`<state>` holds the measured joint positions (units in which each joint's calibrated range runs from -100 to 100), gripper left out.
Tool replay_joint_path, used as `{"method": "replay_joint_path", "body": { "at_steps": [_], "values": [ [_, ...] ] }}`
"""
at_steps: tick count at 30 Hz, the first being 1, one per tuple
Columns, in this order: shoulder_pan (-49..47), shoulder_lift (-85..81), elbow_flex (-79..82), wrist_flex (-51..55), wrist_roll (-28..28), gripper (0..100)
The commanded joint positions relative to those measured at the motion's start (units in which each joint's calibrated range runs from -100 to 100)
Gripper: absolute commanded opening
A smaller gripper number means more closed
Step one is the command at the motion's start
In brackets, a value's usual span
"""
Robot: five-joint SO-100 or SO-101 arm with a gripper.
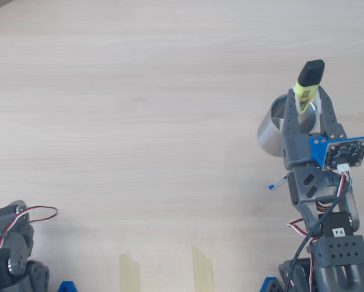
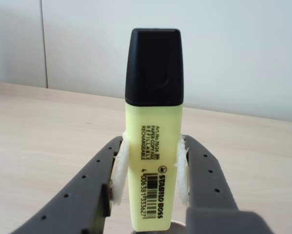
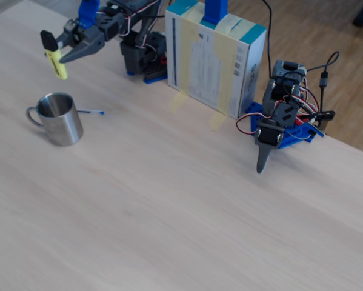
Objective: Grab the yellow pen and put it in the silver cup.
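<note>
Nearest the wrist camera, the yellow pen (image 2: 154, 146) fills your view: black cap up, barcode label facing you, its body pinched between the white padded fingers (image 2: 119, 173) of the pincer (image 2: 150, 178). So the pincer is clamped on the pen, holding it roughly upright and clear of the surface (image 2: 48, 136).

You are in the carry step, close to the drop. In the overhead view the pen (image 1: 307, 85) sits over the far rim of the silver cup (image 1: 278, 131), with the pincer (image 1: 304, 106) above the cup's mouth. The fixed view, though, shows the pen (image 3: 54, 54) hanging well above the cup (image 3: 60, 118) and seemingly a little behind it, so judge the alignment with care: the two views do not quite agree on how centred you are.

The next move probably calls for a small shift to bring the pen's lower end squarely over the opening, then a descent until that end is inside the rim before you part the fingers. Release too high and the pen could strike the rim and bounce out.

Count what you have: one yellow pen, one silver cup, one thin blue-capped pen (image 3: 90, 111) lying on the surface just beside the cup, one cardboard box (image 3: 214, 57), and a second idle arm (image 3: 278, 121) apart from the working one.
</note>
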<state>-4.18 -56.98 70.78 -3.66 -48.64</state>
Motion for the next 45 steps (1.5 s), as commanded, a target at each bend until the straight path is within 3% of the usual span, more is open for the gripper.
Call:
{"method": "replay_joint_path", "body": {
  "at_steps": [1,10,17,45],
  "values": [
    [1.4,-0.4,-0.4,-0.9,0.1,2],
    [3.5,3.7,-1.2,-0.9,0.1,2],
    [3.5,8.3,-0.5,-8.4,0.1,2],
    [4.6,22.5,-0.4,-19.1,0.6,2]
  ]
}}
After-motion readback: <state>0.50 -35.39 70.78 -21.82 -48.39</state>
